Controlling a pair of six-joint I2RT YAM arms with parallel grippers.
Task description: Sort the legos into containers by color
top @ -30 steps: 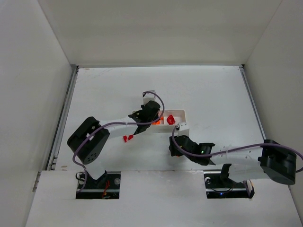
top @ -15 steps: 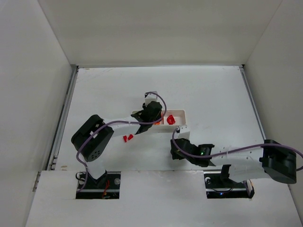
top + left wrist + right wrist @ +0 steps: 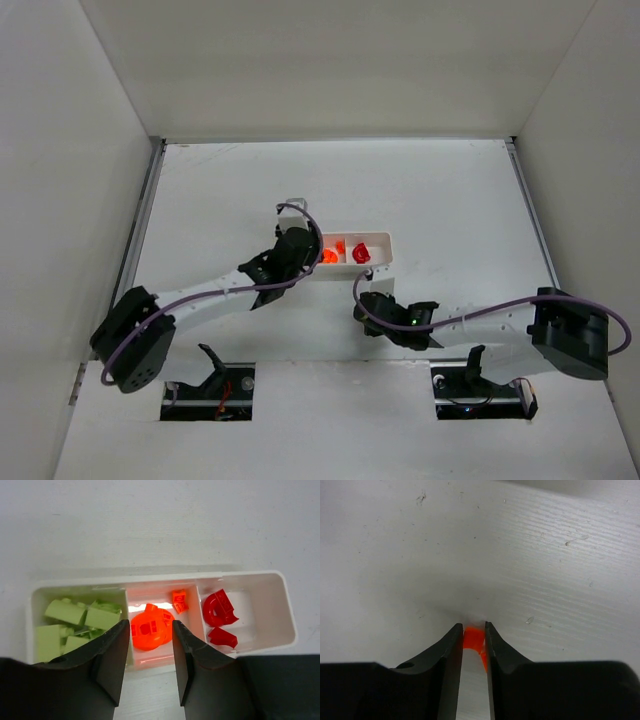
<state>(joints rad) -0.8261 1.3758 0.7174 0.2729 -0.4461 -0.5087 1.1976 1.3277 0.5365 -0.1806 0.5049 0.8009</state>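
The white tray [image 3: 160, 576] holds the three containers. Its left one has pale green legos [image 3: 75, 622], the middle one orange legos [image 3: 179, 600] and the right one red legos [image 3: 219, 611]. My left gripper [image 3: 150, 627] hangs open and empty over the tray's near wall, in line with the middle container. In the top view that gripper [image 3: 300, 250] sits at the left end of the tray [image 3: 378, 237]. My right gripper [image 3: 472, 626] is down on the table, shut on a small orange lego [image 3: 473, 637]. From above it [image 3: 363, 305] lies just in front of the tray.
White walls enclose the table on three sides, with metal rails [image 3: 135, 250] along its left and right edges. The left arm [image 3: 200, 295] stretches diagonally across the near-left table. The right arm [image 3: 480, 320] lies low along the near edge.
My left gripper opened and drew back from over the tray, and its arm swung down to the left. My right gripper closed on the orange lego.
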